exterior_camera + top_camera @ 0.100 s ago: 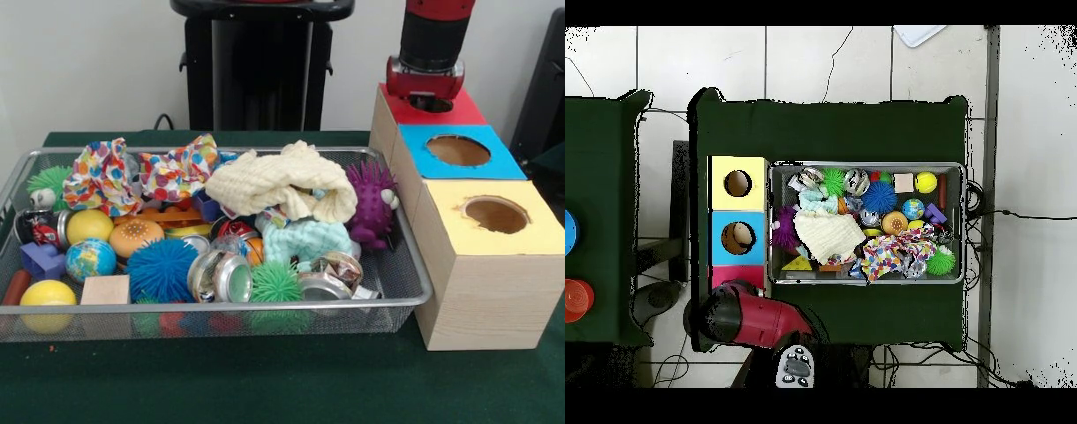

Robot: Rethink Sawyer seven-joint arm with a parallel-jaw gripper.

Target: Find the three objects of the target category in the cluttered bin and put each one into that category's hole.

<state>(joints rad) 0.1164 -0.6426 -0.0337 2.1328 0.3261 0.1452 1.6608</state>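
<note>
A green table (291, 380) stands on white floor tiles (825, 60). The gripper (430, 99) hangs over the red box (459, 110), away from the full bin (402, 256). I cannot tell if its closed jaws hold anything.

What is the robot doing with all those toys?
It is sorting. The wire bin is crammed with balls, crushed cans, spiky toys and cloths. Beside it is a row of wooden boxes with red, blue and yellow tops; the blue and yellow ones show holes. Right now the robot arm hangs over the red box, away from the bin. Whether it holds anything cannot be seen.
</note>
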